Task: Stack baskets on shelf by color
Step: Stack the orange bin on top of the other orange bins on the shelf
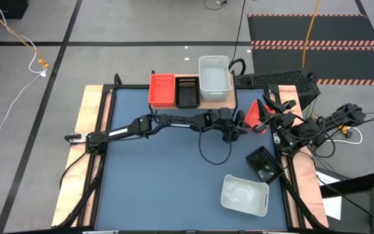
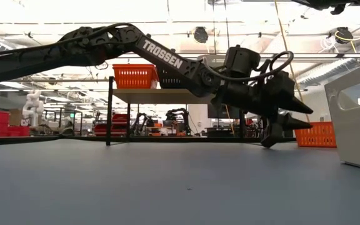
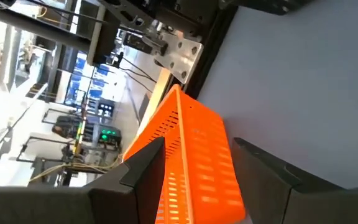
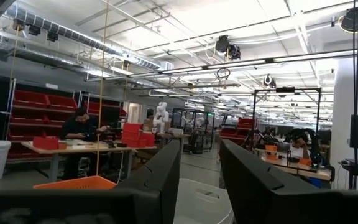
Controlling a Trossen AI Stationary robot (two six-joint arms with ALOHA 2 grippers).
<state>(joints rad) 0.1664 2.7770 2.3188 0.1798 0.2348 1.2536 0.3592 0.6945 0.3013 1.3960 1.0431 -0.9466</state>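
The wooden shelf [image 1: 235,99] [image 2: 155,95] stands at the table's far edge. It carries a red basket [image 1: 162,90] [image 2: 134,76], a black basket [image 1: 187,92] and a white basket [image 1: 214,78]. Another red basket [image 1: 255,116] [image 2: 320,134] [image 3: 194,168] sits right of centre on the table. My left gripper [image 1: 239,127] [image 2: 308,119] [image 3: 199,142] reaches it from the left, open and turned on its side, with a finger on each side of the basket's end. My right gripper [image 1: 269,108] [image 4: 199,149] is just right of this basket, slightly open and empty. The shelf's red basket's rim [image 4: 73,183] shows beside its finger. My left gripper comes level from the table's left. Its open fingers [image 3: 145,174] stand on either side of the red basket's slotted side wall [image 3: 185,186]. I cannot tell whether either finger touches it.
A black basket [image 1: 263,162] and a white basket [image 1: 244,195] [image 2: 358,122] lie on the table's near right part. A cable loop [image 1: 206,153] hangs from my left arm over mid-table. The blue table's left half and near centre [image 1: 161,182] are bare. People work at benches beyond the table.
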